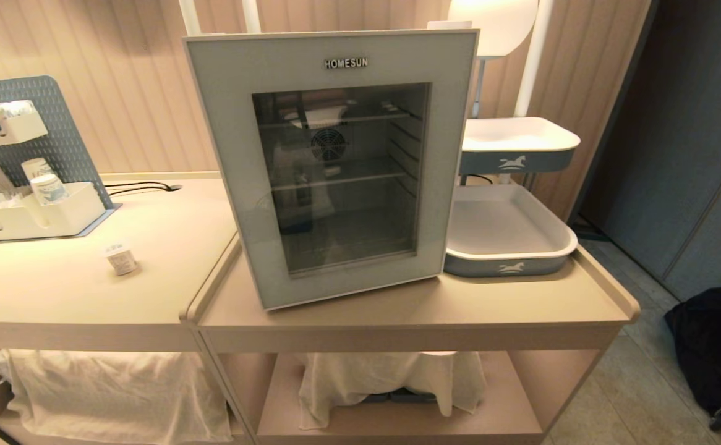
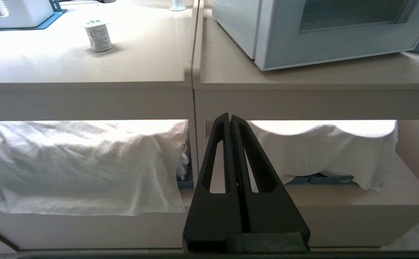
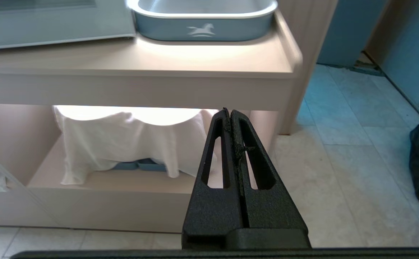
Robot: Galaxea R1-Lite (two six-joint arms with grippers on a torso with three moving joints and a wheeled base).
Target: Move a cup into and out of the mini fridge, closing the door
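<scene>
Counters fill the head view, two beige units (image 1: pixel 397 309) side by side, and dead centre sits the mini fridge (image 1: pixel 336 167), its door (image 1: pixel 237 154) flush shut, HOMESUN lettering at twelve o'clock, wire shelves bare behind the dark glass. At three o'clock of the fridge, a blue-and-white horse-print tray (image 1: pixel 509 262); out at nine o'clock, a white organiser with paper cups (image 1: pixel 39 213). Now the small stuff: the cup (image 1: pixel 120 258) stands upright on the left counter, at about eight o'clock from the fridge, well apart from it. Left gripper (image 2: pixel 230 117) and right gripper (image 3: pixel 228 111) both hang low before the counter front, fingers pressed together, holding nothing. By my read, nothing's begun: door to open, cup in, cup out, door shut.
</scene>
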